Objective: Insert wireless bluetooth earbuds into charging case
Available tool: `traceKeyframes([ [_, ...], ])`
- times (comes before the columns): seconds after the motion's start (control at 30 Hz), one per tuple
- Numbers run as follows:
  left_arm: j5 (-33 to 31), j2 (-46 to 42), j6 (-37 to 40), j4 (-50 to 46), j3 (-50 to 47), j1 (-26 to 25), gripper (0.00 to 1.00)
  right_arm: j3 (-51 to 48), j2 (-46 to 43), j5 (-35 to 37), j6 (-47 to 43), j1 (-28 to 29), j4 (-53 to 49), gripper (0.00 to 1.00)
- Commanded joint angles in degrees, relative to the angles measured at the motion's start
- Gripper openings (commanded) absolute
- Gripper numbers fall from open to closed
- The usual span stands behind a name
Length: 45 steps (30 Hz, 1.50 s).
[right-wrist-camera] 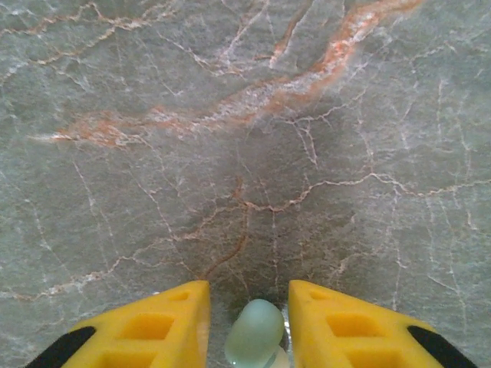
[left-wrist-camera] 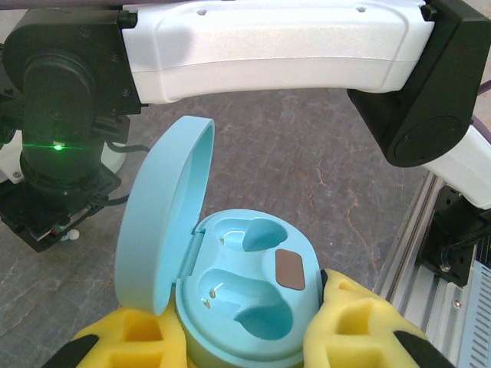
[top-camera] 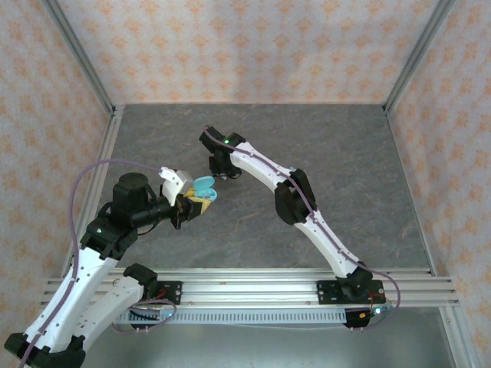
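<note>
I find the right end effector (right-wrist-camera: 247, 295) part open and closing on a small whitish mint-green rounded plastic earbud (right-wrist-camera: 255, 331), which lies between its yellow fingers (right-wrist-camera: 153, 330) above the grey veined desk (right-wrist-camera: 245, 115). The left end effector (left-wrist-camera: 245, 333) clamps the base of a pale blue oval plastic charging case (left-wrist-camera: 253, 284). Its lid (left-wrist-camera: 165, 215) is hinged open and both moulded wells (left-wrist-camera: 261, 314) are exposed. In the top view the case sits just beside the right end effector

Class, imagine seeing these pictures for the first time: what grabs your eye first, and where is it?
The pale blue charging case, lid raised and both wells empty, is clamped in the left tool, left of centre. Just beyond it, the right tool is closing on a mint-green earbud above the marbled table.
</note>
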Motion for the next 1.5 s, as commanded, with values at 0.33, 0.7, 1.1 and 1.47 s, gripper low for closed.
traceKeyframes([
  [0.33, -0.6, 0.7, 0.8, 0.6, 0.0, 0.5, 0.12, -7.1, -4.3, 0.6, -1.2, -0.4, -3.9, 0.13],
  [0.7, 2.4, 2.0, 0.6, 3.2, -1.5, 0.5, 0.13, -38.2, -24.1, -2.8, 3.2, -5.9, 3.5, 0.11],
  [1.1, 5.2, 7.4, -0.6, 8.3, -2.1, 0.4, 0.13, -60.1, -35.1, -2.8, 5.2, -9.8, 7.1, 0.15],
  [1.47, 4.9, 8.0, -0.6, 7.8, -2.3, 0.4, 0.13, -55.3, -33.6, -2.7, 3.8, -9.8, 1.7, 0.31],
])
